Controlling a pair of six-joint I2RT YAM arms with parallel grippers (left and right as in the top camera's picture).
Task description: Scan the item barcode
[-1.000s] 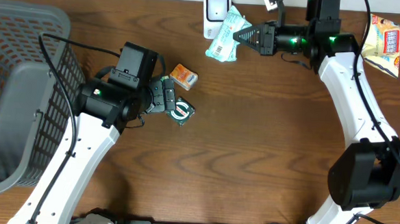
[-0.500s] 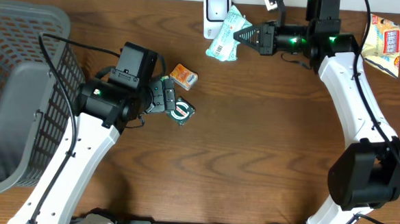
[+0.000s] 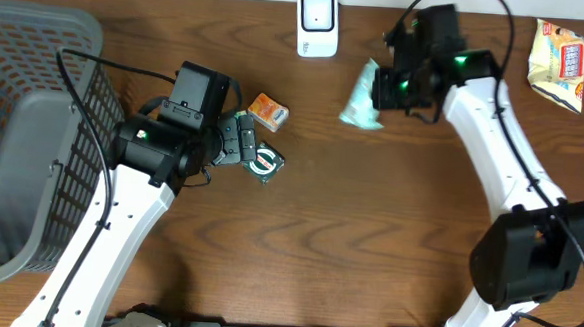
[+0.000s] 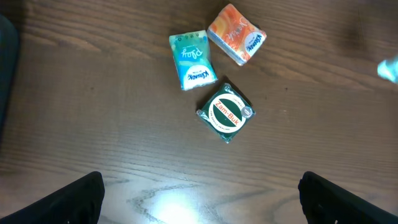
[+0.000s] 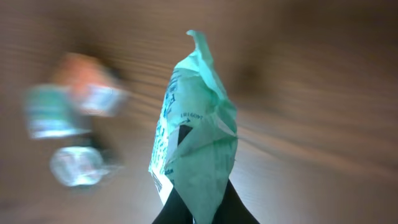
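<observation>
The item, a teal packet (image 3: 362, 95), hangs in my right gripper (image 3: 380, 89), which is shut on it to the right of and below the white scanner (image 3: 317, 23). In the right wrist view the teal packet (image 5: 199, 143) stands up from the gripper (image 5: 202, 210), creased, with a white printed strip along its lower left edge. My left gripper (image 3: 241, 144) hovers open over the table. Its dark fingers (image 4: 74, 199) sit wide apart in the left wrist view with nothing between them.
An orange pack (image 4: 236, 35), a teal tissue pack (image 4: 191, 60) and a green square tin (image 4: 226, 112) lie together ahead of the left gripper. A grey mesh basket (image 3: 23, 129) fills the left side. A yellow snack bag (image 3: 560, 62) lies far right.
The right arm has swung the teal packet away from the scanner, down and to the right, and turned its wrist. The left arm has not moved.
</observation>
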